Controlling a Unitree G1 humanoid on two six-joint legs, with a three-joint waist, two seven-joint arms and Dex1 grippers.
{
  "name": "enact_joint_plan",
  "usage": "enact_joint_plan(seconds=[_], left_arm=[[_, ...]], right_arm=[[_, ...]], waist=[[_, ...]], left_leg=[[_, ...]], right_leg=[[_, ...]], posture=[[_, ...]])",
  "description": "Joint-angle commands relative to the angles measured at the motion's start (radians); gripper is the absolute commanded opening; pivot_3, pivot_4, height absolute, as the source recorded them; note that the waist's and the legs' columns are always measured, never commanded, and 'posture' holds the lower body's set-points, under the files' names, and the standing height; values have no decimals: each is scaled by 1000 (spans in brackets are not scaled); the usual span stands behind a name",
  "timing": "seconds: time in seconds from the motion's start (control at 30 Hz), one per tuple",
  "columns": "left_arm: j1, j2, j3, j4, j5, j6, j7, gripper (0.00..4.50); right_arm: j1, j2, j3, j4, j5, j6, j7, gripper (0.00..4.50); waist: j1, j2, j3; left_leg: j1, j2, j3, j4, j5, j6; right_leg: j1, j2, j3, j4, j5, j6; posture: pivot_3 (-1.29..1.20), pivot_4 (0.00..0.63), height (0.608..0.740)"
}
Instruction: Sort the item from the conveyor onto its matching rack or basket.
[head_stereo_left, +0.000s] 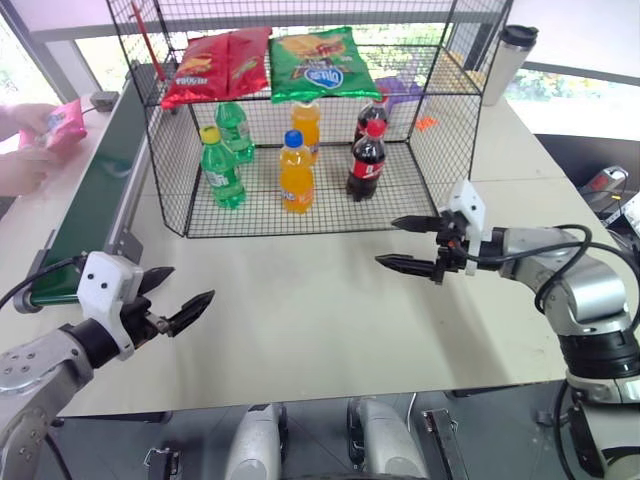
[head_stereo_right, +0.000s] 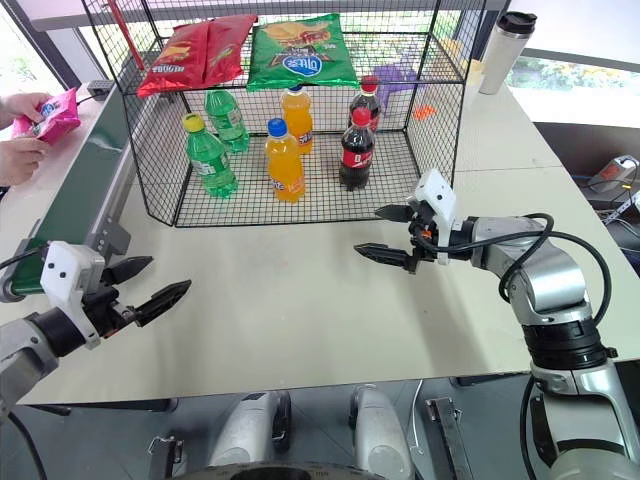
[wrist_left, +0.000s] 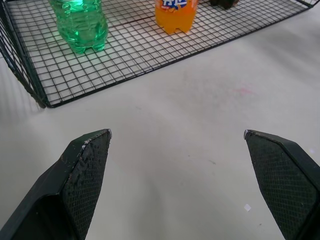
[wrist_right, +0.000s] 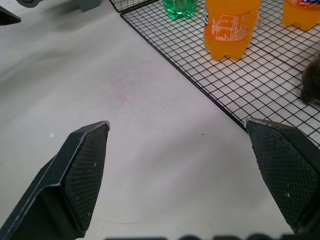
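The item, a shiny pink snack bag (head_stereo_left: 62, 125), is in a person's hands (head_stereo_left: 22, 168) at the far left, beside the far part of the conveyor (head_stereo_left: 95, 200), a dark green belt along the table's left side. The black wire rack (head_stereo_left: 400, 205) stands at the middle back of the table. My left gripper (head_stereo_left: 192, 283) hovers open over the table's near left, beside the conveyor's near end. Just in front of the rack's right front corner, my right gripper (head_stereo_left: 386, 242) is open too. Both hold nothing.
A red chip bag (head_stereo_left: 215, 62) and a green one (head_stereo_left: 320, 60) lie on the rack's upper tier. Green (head_stereo_left: 220, 170), orange (head_stereo_left: 295, 172) and cola (head_stereo_left: 366, 160) bottles stand on the lower tier. A steel tumbler (head_stereo_left: 508, 62) stands at the back right.
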Motion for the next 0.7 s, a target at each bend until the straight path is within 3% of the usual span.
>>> enact_joint_plan(seconds=[0.03,0.7], left_arm=[[-11,11,13,-7,-4,-6,3,4445],[-35,-9,-3,-13,-28,-10,43,4445]], right_arm=[[-4,4,-29,-32,18,-14,-6,4500],[-17,24,-10,-13,2,-38,-9,4500]], waist=[[0,0,0],[0,0,0]], left_leg=[[0,0,0,0,0,0],[0,0,1,0,0,0]], right_leg=[[0,0,0,0,0,0],[1,0,0,0,0,0]], posture=[[0,150,740],[0,150,740]])
